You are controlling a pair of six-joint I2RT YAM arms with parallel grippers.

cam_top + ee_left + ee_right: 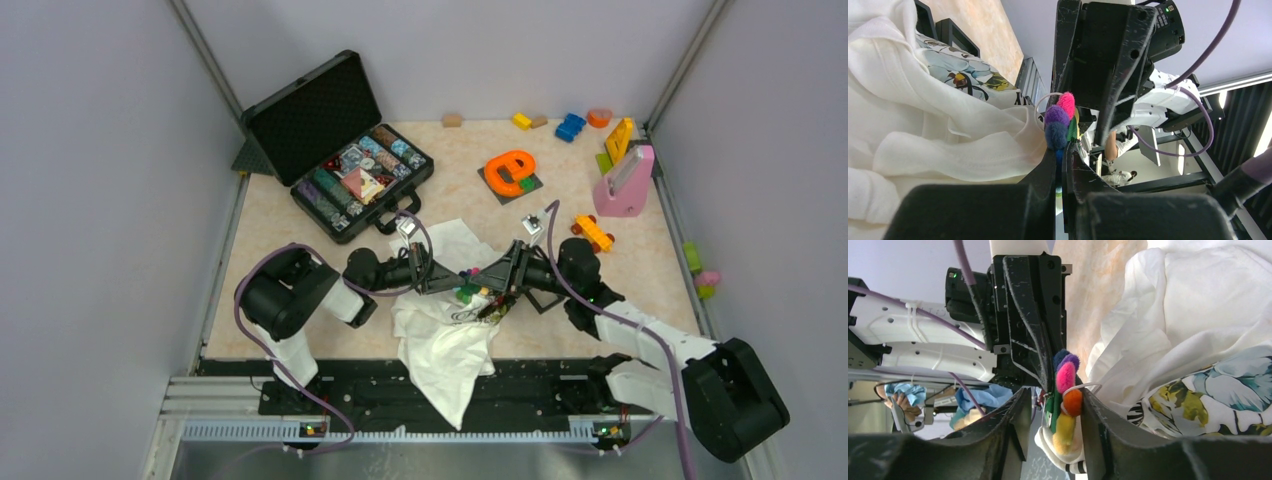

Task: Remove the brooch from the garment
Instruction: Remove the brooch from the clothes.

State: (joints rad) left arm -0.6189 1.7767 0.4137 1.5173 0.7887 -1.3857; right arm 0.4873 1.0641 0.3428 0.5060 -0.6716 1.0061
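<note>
The white garment [440, 345] with its floral print lies crumpled at the table's near edge, between both arms. The brooch [467, 293], a small cluster of coloured fuzzy petals, sits on a lifted fold of it. My left gripper [455, 280] comes in from the left. In the left wrist view it [1064, 150] is shut on the brooch [1059, 125], with the blue petal pinched between its fingertips and the garment [923, 125] beside it. My right gripper [1054, 395] faces it with its jaws apart. The brooch [1068, 390] and a bit of garment [1198, 315] rest against one finger, clear of the other.
An open black case [340, 140] of chips stands at the back left. An orange letter toy [510, 170], a pink block [625, 185], an orange toy car [592, 232] and small coloured blocks [570, 126] lie at the back right. Grey walls close in the table.
</note>
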